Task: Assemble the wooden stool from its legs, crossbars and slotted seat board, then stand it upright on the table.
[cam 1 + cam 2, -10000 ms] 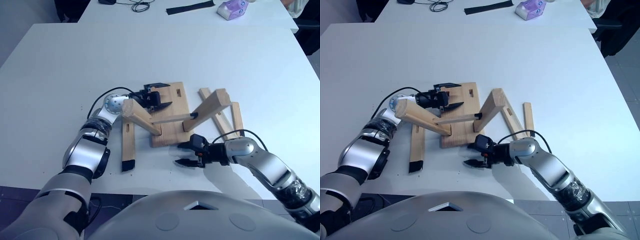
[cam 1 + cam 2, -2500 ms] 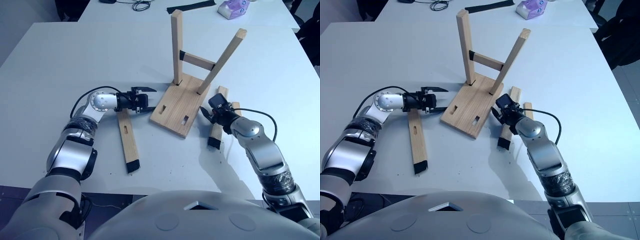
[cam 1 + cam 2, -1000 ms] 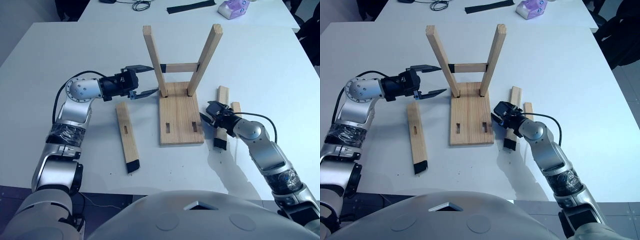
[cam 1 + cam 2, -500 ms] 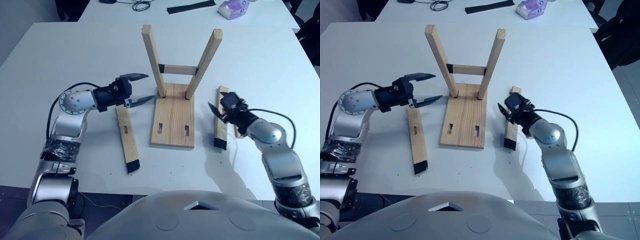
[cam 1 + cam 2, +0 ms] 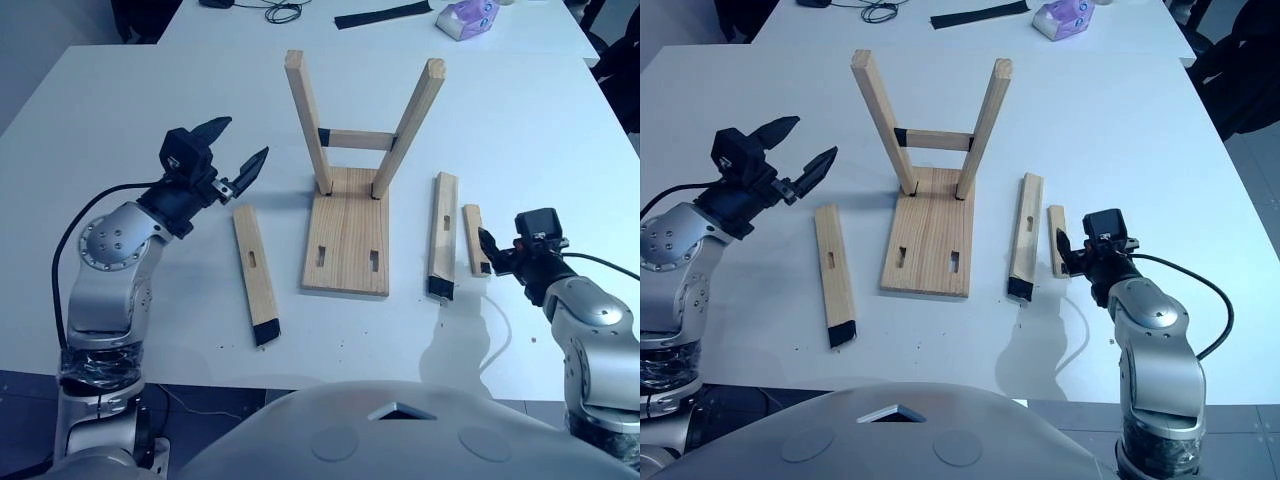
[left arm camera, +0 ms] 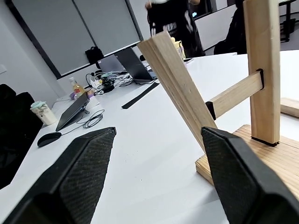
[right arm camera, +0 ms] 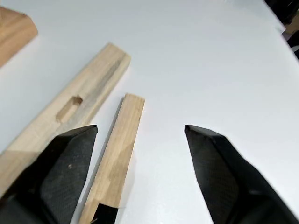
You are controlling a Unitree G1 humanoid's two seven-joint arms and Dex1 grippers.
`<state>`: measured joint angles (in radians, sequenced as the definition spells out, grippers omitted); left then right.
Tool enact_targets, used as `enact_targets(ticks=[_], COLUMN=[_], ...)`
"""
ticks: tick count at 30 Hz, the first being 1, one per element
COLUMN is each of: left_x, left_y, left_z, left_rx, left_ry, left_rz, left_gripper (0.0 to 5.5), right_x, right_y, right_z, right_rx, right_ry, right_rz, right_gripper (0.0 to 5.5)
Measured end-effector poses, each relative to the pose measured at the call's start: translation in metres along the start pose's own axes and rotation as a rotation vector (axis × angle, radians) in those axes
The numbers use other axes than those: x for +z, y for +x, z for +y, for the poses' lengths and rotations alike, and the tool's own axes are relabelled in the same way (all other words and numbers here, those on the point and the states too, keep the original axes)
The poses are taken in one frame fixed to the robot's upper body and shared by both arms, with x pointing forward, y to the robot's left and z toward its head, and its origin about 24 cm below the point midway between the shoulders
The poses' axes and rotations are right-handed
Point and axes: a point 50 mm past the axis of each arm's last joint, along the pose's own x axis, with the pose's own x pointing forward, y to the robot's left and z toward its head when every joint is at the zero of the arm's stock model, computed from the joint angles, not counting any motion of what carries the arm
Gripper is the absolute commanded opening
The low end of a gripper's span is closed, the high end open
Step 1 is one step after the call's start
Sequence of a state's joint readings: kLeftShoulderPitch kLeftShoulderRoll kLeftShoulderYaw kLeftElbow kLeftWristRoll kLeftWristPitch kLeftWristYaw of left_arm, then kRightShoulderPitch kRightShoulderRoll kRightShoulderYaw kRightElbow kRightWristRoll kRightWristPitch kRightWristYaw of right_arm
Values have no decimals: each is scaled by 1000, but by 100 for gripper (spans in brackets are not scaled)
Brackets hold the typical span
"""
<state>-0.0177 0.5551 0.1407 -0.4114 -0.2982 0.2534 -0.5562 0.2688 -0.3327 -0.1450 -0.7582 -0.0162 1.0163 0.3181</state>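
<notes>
**Both grippers open, stool half built on its upturned seat**

The left gripper [image 5: 243, 138] hangs raised above the white table [image 5: 120, 110] with its two fingers spread wide and nothing between them. Its tips point toward the half-built stool on its right. On the table below it, a little nearer the robot, lies a loose leg [image 5: 253, 272] with a slot in its face and a dark tip at the near end.

To the right of that gripper the slotted seat board [image 5: 345, 245] lies flat. Two legs [image 5: 307, 120] stand in its far slots, leaning slightly apart at the top. A crossbar [image 5: 358, 139] with dark ends joins them partway up. The two near slots of the board are unfilled.

Left of the right gripper [image 7: 140, 130], a second loose leg [image 5: 441, 232] lies flat beside the seat board, apart from it. Just ahead of this gripper's tips a short crossbar [image 5: 471, 238] lies alongside that leg with a narrow gap between them. The right gripper sits low over the table, its fingers parted and empty. The crossbar's dark near end lies between them, closer to the finger on the leg's side.
</notes>
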Motion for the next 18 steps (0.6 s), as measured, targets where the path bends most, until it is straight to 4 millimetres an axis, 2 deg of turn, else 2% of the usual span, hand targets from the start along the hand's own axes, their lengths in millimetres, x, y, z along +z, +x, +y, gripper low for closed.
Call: enact_targets(ticks=[5, 10, 18], left_x=[0, 2, 9], left_y=[8, 13, 19], left_z=[-8, -20, -17], left_rx=[-19, -64, -72], left_ry=[-7, -14, -5], left_rz=[-10, -30, -35], left_gripper=[339, 339, 339], right_x=[-14, -23, -38], right_y=[11, 10, 3], right_z=[6, 7, 16], right_rx=[43, 30, -18], right_ry=[41, 45, 61], right_rz=[47, 70, 101], right_gripper=[343, 343, 343])
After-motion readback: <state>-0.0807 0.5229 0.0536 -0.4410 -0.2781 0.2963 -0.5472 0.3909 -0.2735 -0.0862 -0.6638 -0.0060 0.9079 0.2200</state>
